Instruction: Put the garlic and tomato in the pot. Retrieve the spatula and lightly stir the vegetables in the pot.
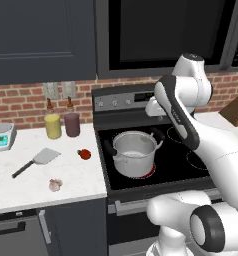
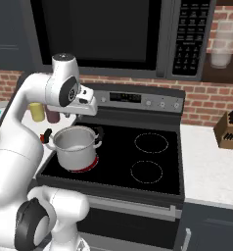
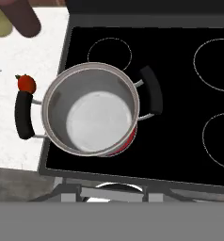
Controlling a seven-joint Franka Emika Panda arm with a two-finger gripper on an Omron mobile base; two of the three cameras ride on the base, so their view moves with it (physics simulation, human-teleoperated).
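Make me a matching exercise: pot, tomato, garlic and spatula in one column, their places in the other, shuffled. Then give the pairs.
Things:
1. pot
2. tomato
3. garlic
4. spatula

Places:
A. near the front edge of the counter
B. on the stove's front left burner
C. on the counter, nearest the stove
D. flat on the counter, in front of the two jars

Pairs: 1-B, 2-C, 3-A, 4-D

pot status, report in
Pot empty on stove's front-left burner. Tomato, garlic, spatula on counter. Gripper above pot, holding nothing, jaw state unclear.
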